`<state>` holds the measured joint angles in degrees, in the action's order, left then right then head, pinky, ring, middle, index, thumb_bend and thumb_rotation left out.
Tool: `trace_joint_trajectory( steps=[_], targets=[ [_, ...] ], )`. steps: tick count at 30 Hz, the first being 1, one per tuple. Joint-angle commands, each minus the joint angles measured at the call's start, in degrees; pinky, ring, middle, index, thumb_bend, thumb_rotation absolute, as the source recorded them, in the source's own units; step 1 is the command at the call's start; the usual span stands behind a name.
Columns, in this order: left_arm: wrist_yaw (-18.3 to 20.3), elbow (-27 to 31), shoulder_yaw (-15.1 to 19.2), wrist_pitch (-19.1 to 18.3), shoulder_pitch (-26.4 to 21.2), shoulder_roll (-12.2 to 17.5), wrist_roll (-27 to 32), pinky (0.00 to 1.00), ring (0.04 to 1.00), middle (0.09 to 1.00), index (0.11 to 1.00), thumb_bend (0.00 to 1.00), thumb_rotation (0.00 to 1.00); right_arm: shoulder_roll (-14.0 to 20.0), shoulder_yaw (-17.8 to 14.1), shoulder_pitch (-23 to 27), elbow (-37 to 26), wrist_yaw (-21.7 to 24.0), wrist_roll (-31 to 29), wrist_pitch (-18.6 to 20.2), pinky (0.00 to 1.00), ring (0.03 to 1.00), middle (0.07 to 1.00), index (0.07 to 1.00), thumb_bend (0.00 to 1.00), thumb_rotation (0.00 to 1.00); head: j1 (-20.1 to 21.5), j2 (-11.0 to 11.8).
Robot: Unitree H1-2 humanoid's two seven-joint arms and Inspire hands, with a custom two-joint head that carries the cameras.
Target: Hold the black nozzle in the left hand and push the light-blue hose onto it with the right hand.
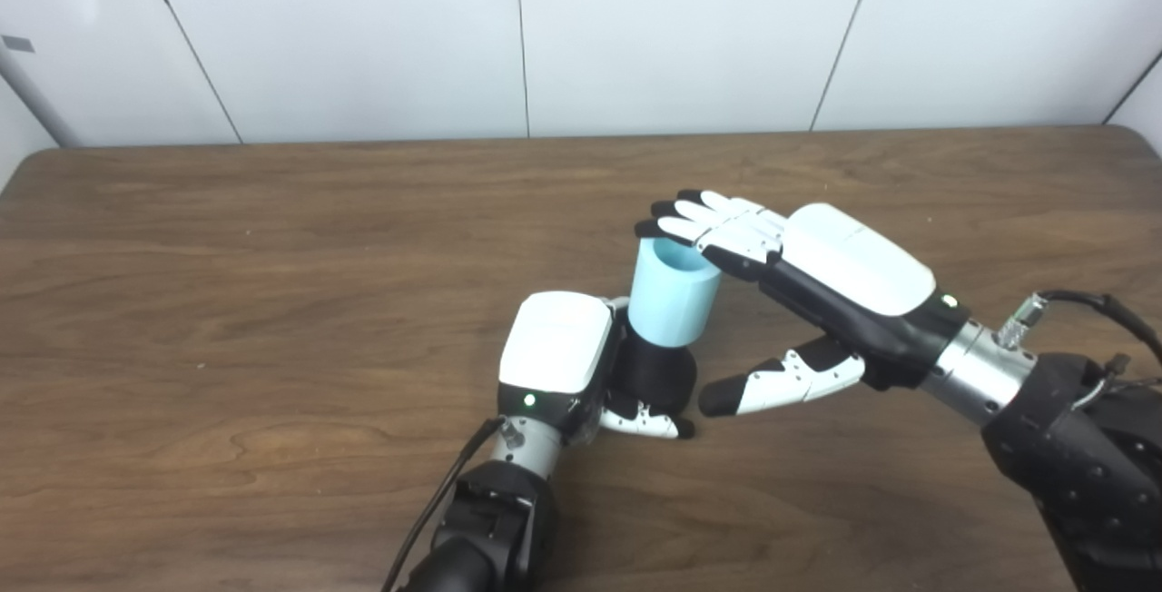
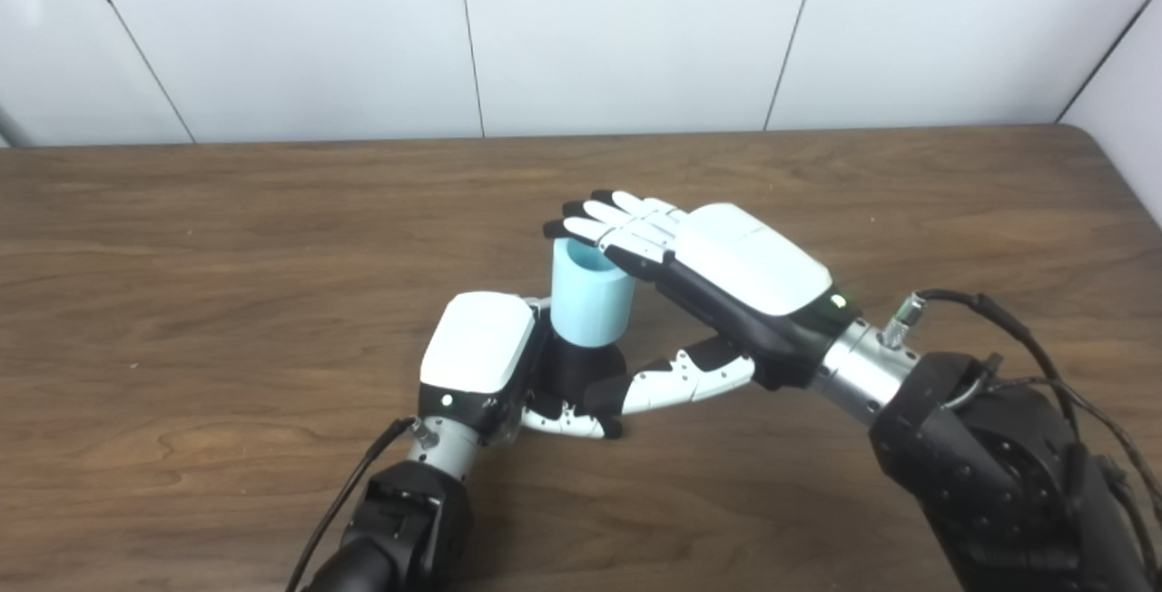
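Observation:
A black nozzle (image 1: 655,372) stands upright on the wooden table (image 1: 272,301), and my left hand (image 1: 567,358) is shut on it from the left. A short light-blue hose (image 1: 673,291) sits on top of the nozzle, leaning slightly right. My right hand (image 1: 817,274) is open, its fingers (image 1: 717,222) stretched flat over the hose's top rim and its thumb (image 1: 781,381) spread low beside the nozzle. The nozzle's lower part is partly hidden by my left fingers.
A white panelled wall (image 1: 581,29) runs behind the table's far edge. A black cable (image 1: 1098,310) loops from my right forearm at the right.

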<state>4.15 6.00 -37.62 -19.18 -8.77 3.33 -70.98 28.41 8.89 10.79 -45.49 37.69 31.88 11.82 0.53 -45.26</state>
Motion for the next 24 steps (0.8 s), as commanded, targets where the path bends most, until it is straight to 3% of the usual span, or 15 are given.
trace_joint_trajectory(
  steps=[1,16,24],
  targets=[
    [5.44,-2.87,-1.85,1.60,3.24,0.10,3.08,0.55,0.547,0.471,0.483,0.53,0.00,0.84,-0.72,0.79,-0.17,-0.52,0.96,-0.82,0.95,0.995,0.959,0.932,0.63,1.00,0.00,-0.03],
    [5.80,-2.84,-1.90,1.56,2.96,0.16,2.74,0.57,0.571,0.521,0.477,0.52,0.00,0.66,-0.34,-0.36,2.54,-0.92,2.52,-3.02,0.97,1.000,0.964,0.905,0.64,1.00,-0.02,-0.08],
    [5.64,-2.96,-1.70,1.72,2.98,0.30,3.25,0.57,0.554,0.488,0.482,0.52,0.00,0.54,0.84,-0.87,2.44,-0.32,2.87,-3.50,0.99,1.000,0.973,0.917,0.63,1.00,0.25,-0.14]
  ],
)
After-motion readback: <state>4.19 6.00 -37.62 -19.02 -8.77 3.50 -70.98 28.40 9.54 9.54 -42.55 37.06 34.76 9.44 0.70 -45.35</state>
